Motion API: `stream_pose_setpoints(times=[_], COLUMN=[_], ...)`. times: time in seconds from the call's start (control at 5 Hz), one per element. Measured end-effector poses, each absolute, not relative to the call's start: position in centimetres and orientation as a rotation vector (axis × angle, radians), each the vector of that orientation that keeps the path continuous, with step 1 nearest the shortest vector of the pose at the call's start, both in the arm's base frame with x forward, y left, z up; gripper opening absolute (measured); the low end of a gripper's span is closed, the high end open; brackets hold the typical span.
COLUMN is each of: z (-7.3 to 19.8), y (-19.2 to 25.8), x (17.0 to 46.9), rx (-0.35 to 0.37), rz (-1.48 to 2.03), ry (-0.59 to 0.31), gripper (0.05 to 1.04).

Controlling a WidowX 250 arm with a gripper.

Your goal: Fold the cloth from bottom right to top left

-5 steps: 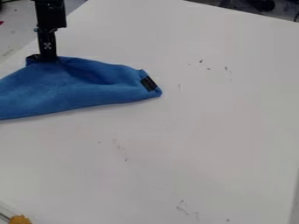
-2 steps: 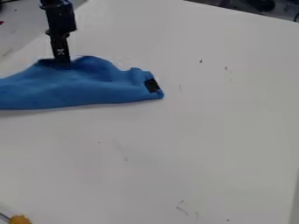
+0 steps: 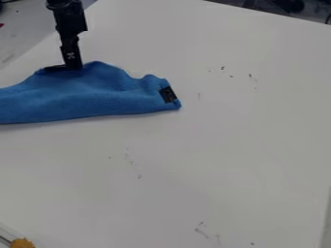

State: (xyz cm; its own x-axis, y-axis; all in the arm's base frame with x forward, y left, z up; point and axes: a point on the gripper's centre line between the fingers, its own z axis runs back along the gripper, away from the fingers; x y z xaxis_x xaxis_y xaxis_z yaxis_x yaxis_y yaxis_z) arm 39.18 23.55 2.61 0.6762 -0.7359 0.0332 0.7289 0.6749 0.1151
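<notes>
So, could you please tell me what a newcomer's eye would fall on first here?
Probably the rumpled blue fabric cloth on the white tabletop, upper left. Next come the black robot hand at the cloth's upper edge and the small black rectangular tag near its right end.

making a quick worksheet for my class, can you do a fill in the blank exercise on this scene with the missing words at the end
The colour of the cloth is ____. The small tag near the cloth's right end is ____ in colour. Of the cloth's upper and lower edges in the picture, the gripper is at the ____ one. The cloth runs out of the picture on the ____ side.

Missing words: blue; black; upper; left.
</notes>
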Motion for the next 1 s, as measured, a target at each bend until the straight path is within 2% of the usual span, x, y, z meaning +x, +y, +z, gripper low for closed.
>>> stream_pose_setpoints(times=[0.4, 0.6, 0.8, 1.0], z=[3.6, 4.5, 4.5, 4.6], y=[25.5, 26.4, 26.2, 25.8], x=[41.7, 42.6, 42.7, 42.3], rx=[0.232, 0.172, 0.032, 0.005], rz=[-0.872, -0.868, -0.821, -0.740], ry=[-0.163, -0.113, -0.032, -0.006], gripper=[1.001, 1.001, 1.001, 1.001])
